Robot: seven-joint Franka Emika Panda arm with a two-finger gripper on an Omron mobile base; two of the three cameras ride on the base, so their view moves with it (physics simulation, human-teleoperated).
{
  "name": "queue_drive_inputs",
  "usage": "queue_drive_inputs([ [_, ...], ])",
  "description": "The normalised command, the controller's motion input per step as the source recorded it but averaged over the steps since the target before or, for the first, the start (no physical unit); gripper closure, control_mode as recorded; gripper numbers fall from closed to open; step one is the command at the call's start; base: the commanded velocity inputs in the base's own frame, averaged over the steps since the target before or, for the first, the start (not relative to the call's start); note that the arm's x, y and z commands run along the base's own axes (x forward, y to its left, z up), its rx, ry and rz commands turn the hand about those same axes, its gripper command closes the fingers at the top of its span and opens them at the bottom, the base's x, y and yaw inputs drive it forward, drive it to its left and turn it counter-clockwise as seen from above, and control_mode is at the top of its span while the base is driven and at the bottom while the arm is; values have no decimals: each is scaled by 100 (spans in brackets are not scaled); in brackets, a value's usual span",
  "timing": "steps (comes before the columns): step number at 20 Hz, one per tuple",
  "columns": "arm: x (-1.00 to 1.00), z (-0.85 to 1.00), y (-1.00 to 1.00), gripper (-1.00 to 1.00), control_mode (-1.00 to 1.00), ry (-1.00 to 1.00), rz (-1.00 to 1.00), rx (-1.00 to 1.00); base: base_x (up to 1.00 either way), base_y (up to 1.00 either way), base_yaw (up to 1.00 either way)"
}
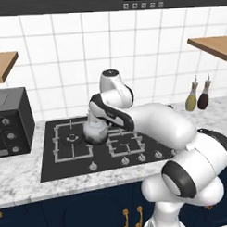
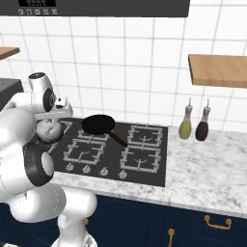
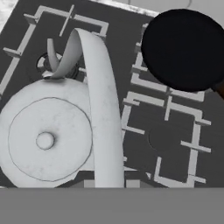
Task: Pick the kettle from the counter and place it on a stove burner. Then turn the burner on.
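Marble tabletop (image 1: 25, 178) carrying a black cooktop (image 2: 154, 166). The white arm reaches over the cooktop's left side. A black frying pan (image 2: 98, 124) rests on a rear grate. The kettle (image 1: 96, 131) hangs above the cooktop, beside the large burner (image 1: 72, 138); the fingers are closed narrowly on its arched handle (image 3: 103, 113).

Marble counter (image 1: 25, 176) carries cooktop (image 1: 66, 163), two bottles (image 1: 197, 96), microwave (image 1: 11, 121).
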Motion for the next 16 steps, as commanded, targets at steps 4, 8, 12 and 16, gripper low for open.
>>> queue_drive_inputs([
  [4,12,-9,44,100,-100,6,3,0,0,0,0],
  [8,8,-11,37,100,-100,0,1,0,0,0,0],
  [12,23,-23,26,100,-100,0,4,0,0,0,0],
  [16,34,-24,18,100,-100,0,1,1,0,0,0],
])
